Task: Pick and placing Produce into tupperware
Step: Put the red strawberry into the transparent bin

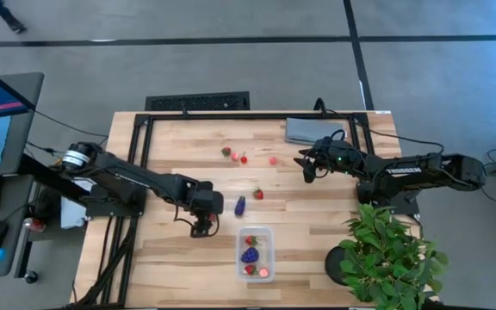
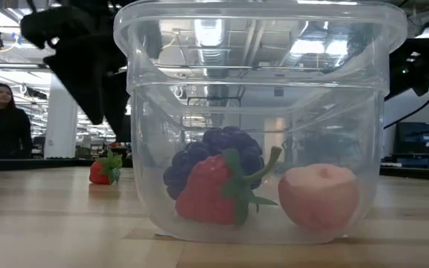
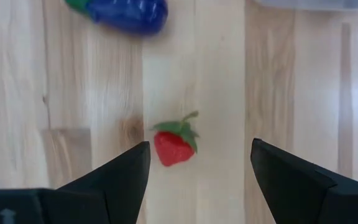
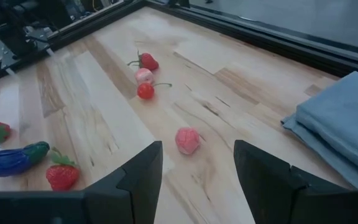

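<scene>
The tupperware [image 1: 255, 253] sits near the front edge of the tabletop [image 1: 179, 146], middle-right, already holding a purple berry cluster [image 2: 213, 156], two red strawberries [image 2: 208, 192] and a pink fruit [image 2: 319, 196]; the rest of the produce lies loose, so filling is only partly done.

A small strawberry [image 3: 174, 143] lies on the bare wood directly between the spread fingers of the left hand [image 3: 197, 168], which hangs just left of the container, pointing straight down. That placement suggests this berry is the next pick. The purple eggplant-shaped piece [image 3: 124, 12] lies just beyond it.

The left arm reaches in from the left edge, elbow bent.

The right hand [image 4: 196, 165], fingers apart and empty, hovers at the far right beside the folded grey cloth [image 4: 340, 118], facing a pink piece [image 4: 187, 140] and three more fruits [image 4: 145, 74] farther on.
</scene>
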{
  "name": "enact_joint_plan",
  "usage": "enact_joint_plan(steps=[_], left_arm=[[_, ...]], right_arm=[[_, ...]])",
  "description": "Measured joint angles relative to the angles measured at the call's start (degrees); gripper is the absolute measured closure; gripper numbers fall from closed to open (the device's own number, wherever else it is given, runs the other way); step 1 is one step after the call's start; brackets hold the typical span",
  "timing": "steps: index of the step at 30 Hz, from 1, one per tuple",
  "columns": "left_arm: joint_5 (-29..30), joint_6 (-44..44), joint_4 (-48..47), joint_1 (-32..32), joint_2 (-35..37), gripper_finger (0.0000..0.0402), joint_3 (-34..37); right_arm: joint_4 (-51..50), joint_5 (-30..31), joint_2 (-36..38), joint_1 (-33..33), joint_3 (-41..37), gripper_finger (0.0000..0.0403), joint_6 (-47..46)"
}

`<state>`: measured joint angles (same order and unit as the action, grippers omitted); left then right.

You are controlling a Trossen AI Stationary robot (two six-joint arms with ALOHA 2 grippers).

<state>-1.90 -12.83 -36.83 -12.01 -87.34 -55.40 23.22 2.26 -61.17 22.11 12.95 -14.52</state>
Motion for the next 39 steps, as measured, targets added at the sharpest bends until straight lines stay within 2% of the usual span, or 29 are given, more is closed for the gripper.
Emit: enact_joint_plan(steps=[10, 20, 39], left_arm=[[2.84, -5.0, 11.53, 0.0, 7.8, 0.0135, 12.79], [3.26, -5.85, 23.96, -0.05, 8.14, 0.0135, 22.13], [3.33, -1.3, 31.03, -0.07, 5.53, 0.0135, 23.11]], right_arm=[[0.21, 0.04, 0.0, 0.0, 0.0, 0.0182, -0.04], [2.08, 0.13, 0.0, 0.0, 0.01, 0.0182, -1.51], [2.29, 0.76, 0.0, 0.0, 0.0, 0.0182, -2.67]])
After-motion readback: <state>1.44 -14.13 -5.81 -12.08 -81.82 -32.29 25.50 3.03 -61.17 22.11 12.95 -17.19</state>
